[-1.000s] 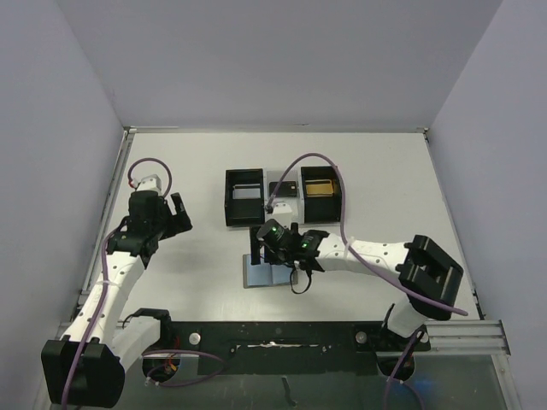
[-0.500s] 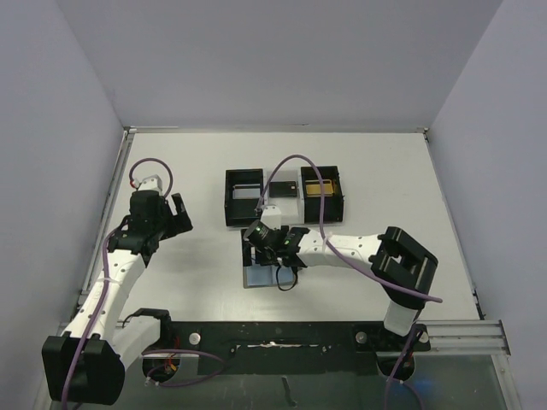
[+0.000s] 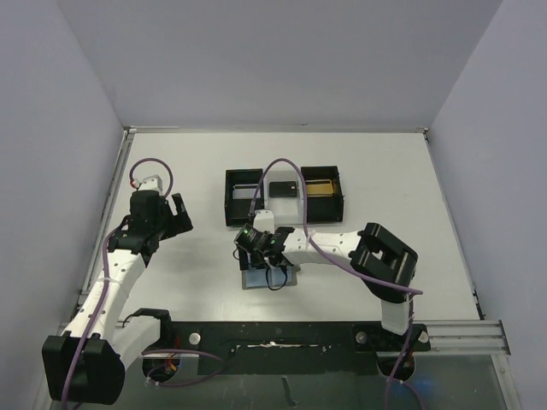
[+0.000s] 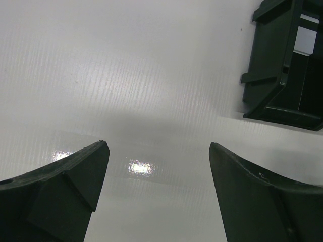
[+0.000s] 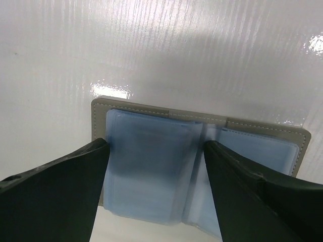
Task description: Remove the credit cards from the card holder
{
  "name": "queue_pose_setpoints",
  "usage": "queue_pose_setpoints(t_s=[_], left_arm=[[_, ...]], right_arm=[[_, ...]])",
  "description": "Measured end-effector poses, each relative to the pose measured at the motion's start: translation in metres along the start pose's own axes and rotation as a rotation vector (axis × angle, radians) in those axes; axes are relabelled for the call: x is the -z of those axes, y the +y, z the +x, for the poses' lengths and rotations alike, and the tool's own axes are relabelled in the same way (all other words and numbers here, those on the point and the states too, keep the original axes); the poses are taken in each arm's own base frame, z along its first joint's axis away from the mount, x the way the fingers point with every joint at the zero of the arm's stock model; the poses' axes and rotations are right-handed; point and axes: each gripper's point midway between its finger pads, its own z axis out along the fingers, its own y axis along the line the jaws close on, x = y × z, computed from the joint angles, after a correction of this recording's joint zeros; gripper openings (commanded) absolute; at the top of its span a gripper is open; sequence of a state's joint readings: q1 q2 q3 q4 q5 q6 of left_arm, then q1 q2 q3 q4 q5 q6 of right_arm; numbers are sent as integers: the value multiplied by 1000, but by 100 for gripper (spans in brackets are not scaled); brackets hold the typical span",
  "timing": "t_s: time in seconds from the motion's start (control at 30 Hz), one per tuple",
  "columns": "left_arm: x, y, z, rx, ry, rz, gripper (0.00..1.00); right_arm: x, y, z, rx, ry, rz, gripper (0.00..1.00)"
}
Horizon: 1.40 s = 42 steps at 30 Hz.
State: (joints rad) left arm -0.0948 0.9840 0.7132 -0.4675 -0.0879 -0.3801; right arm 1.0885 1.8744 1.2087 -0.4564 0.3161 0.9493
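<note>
While wide above the card holder (image 5: 252, 146), right hand (image 5: 156, 145) by its left edge

Card holder (image 5: 161, 161): stitched matt border, glossy blue plastic pockets; table (image 5: 151, 45) glossy white.

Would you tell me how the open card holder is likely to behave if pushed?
The card holder lies flat and thin with a stitched centre fold, so it probably flexes rather than staying stiff. The table looks glossy, so it may well slide. Its blue pockets look shiny, perhaps slippery.
</note>
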Motion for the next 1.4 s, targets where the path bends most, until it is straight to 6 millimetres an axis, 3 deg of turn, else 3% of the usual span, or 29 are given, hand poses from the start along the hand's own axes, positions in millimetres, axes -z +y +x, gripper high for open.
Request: queue_pose_setpoints(t_s=[0.23, 0.43, 0.93, 1.17, 1.4], left_arm=[[0, 0, 0, 0, 1, 0, 80], [-2, -1, 2, -1, 13, 6, 80], [-2, -5, 5, -7, 27, 30, 80], [-3, -6, 6, -12, 33, 36, 80], [-4, -6, 8, -15, 42, 38, 80]], right_arm=[[-1, -5, 1, 2, -8, 36, 56], [0, -7, 2, 4, -19, 21, 50], [4, -7, -1, -34, -4, -62, 59], [22, -17, -7, -64, -19, -92, 46], [31, -20, -13, -74, -41, -92, 41]])
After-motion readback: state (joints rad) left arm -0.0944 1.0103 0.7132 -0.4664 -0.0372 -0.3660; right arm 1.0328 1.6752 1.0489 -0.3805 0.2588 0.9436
